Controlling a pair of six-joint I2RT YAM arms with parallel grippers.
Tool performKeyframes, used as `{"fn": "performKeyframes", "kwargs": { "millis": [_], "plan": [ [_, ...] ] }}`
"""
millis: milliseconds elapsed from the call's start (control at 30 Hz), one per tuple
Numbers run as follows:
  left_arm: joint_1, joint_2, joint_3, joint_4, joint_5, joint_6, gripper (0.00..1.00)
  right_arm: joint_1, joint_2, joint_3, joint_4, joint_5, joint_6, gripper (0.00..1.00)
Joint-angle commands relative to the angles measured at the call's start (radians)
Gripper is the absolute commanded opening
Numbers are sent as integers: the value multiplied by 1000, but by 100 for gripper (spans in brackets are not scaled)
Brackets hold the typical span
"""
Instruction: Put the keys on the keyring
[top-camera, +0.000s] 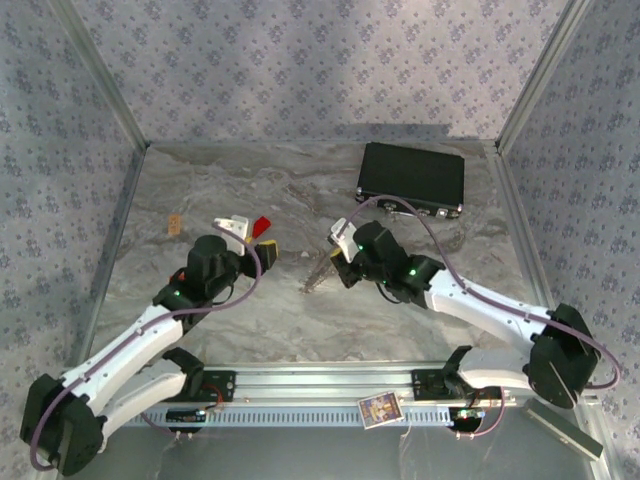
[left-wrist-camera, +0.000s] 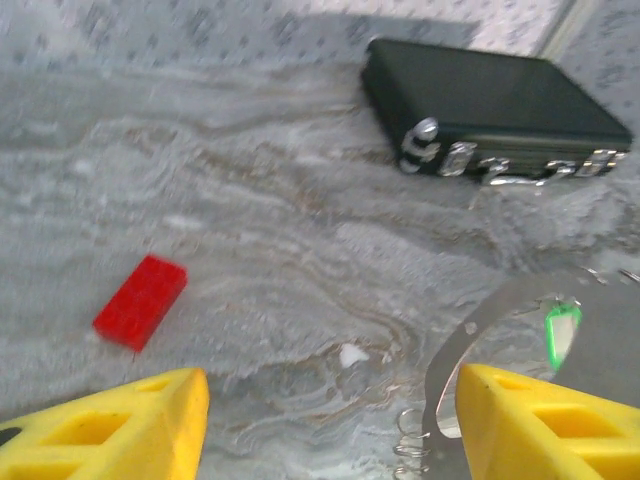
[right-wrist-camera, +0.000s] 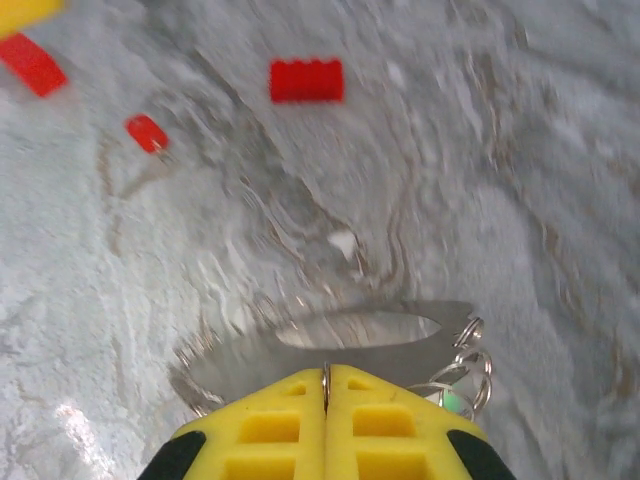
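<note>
1. Count the keys: two. The red key (right-wrist-camera: 147, 132) lies flat on the marble table (left-wrist-camera: 250, 200), well apart from the keyring (right-wrist-camera: 468, 365). The green key (left-wrist-camera: 560, 330) sits right at the keyring, beside a flat silvery metal tag (right-wrist-camera: 360, 328). You cannot tell whether this key is threaded on.
2. Count the keyring: one. It is a cluster of small wire loops joined to the metal tag, which has an oval slot. It sits directly in front of the right gripper (right-wrist-camera: 325, 400).
3. Count the red plastic parts, which are not keys. In the right wrist view there are two:
   - One studded red block (right-wrist-camera: 306, 80) lies on the table beyond the tag.
   - One red piece (right-wrist-camera: 30, 62) lies at the upper left edge and is too blurred to name further.
4. Count the black case (left-wrist-camera: 490, 100): one. It is closed, shows silvery latches on its near side, and rests at the far right of the table.
5. Check the right gripper. Its yellow fingers (right-wrist-camera: 270, 425) are clenched together, with a thin metal edge pinched in the seam between them. It is grasping the keyring.
6. Check the left gripper (left-wrist-camera: 332, 392). Its fingers stand wide apart over bare table and hold nothing. The tag's curved edge runs just beside one finger, but you cannot tell whether they touch.
</note>
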Motion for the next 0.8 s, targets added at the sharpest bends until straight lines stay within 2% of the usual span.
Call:
{"fn": "performKeyframes", "kwargs": {
  "millis": [0,167,267,400,567,633,767],
  "plan": [
    [-13,-30,18,31,115,166,62,-13,-35,-26,154,-140,-160,0],
    [-41,-15,42,15,209,265,56,-39,-39,-18,159,-333,-232,0],
    [-53,15,42,33,313,283,52,-44,-38,-16,148,-406,-262,0],
    [-85,60,25,82,436,309,46,-51,-36,-6,123,-464,-281,0],
    [-129,111,21,107,529,368,35,-56,-33,-4,110,-519,-290,0],
    [-140,129,28,97,549,388,30,-56,-30,2,94,-545,-298,0],
    [-154,138,25,101,560,411,26,-55,-25,16,45,-564,-328,0]
  ]
}}
